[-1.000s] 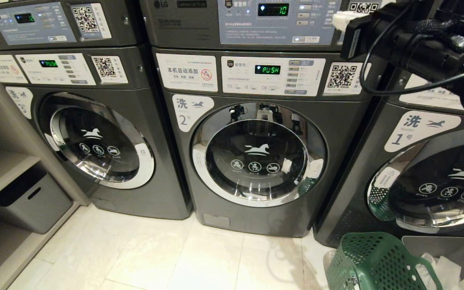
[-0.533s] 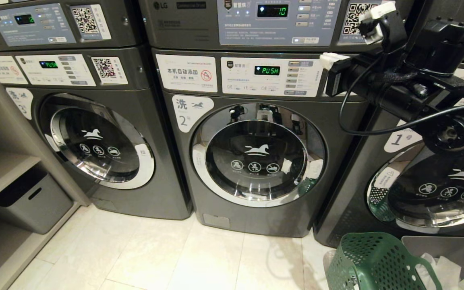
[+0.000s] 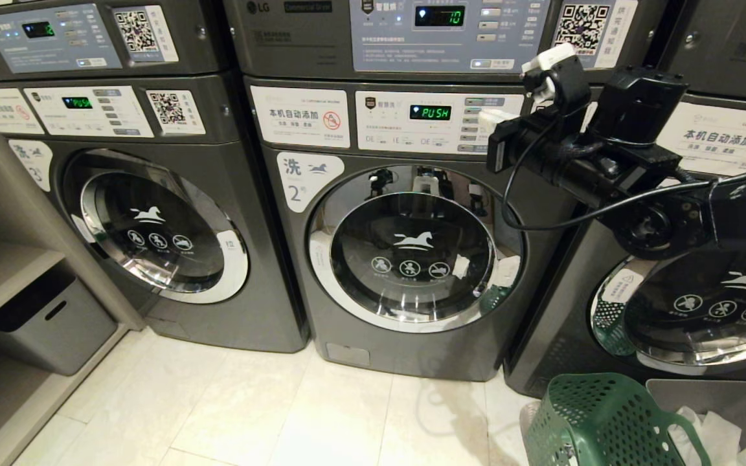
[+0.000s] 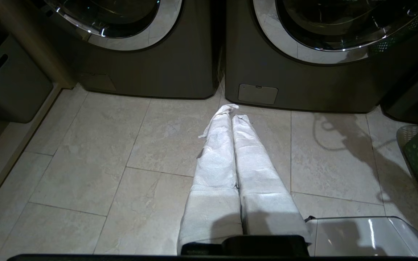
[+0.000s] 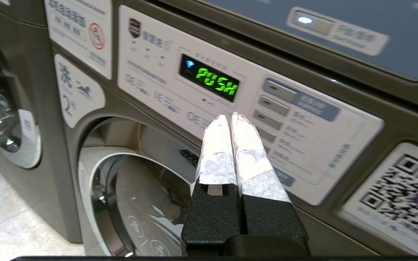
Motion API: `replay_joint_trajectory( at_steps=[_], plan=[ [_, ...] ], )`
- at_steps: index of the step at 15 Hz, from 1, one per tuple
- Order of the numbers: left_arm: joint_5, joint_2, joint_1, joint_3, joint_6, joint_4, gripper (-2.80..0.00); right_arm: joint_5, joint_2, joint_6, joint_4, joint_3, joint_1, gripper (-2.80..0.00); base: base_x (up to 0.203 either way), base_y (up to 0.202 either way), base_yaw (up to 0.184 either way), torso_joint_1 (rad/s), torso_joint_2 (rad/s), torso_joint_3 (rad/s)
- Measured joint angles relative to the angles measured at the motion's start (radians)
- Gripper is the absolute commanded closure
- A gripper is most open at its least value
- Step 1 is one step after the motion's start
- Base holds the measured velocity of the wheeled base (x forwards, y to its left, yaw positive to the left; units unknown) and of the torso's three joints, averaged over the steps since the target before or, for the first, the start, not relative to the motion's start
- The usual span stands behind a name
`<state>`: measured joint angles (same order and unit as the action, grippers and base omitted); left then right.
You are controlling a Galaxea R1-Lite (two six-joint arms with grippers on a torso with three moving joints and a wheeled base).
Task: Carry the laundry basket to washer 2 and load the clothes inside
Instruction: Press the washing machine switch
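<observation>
Two grippers, both empty with jaws pressed together. Left gripper (image 4: 230, 119) parked low over floor tiles. Washer 2 (image 3: 412, 259), door closed, just ahead of and below right gripper (image 5: 229, 121), tips near its control panel (image 5: 245, 105). Laundry basket (image 3: 599, 421) on floor below right arm. Step: opening the door, likely; next the jaws must drop to the door edge.

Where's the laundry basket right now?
In the head view the laundry basket stands on the floor at the lower right, in front of the washer labelled 1, beside a grey bin and right of washer 2.
</observation>
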<state>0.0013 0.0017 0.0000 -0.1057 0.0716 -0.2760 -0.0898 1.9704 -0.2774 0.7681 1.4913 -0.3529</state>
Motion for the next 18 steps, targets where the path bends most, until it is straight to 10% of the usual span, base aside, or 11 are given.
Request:
replay_joint_trajectory(
  at_steps=[18],
  plan=[
    [0.003,0.0,0.0,0.0,-0.015,0.004,0.0,0.003,-0.015,-0.003,0.001,-0.002,0.038,0.0,0.0,0.0,0.0,0.003,0.0,-0.121]
  ],
)
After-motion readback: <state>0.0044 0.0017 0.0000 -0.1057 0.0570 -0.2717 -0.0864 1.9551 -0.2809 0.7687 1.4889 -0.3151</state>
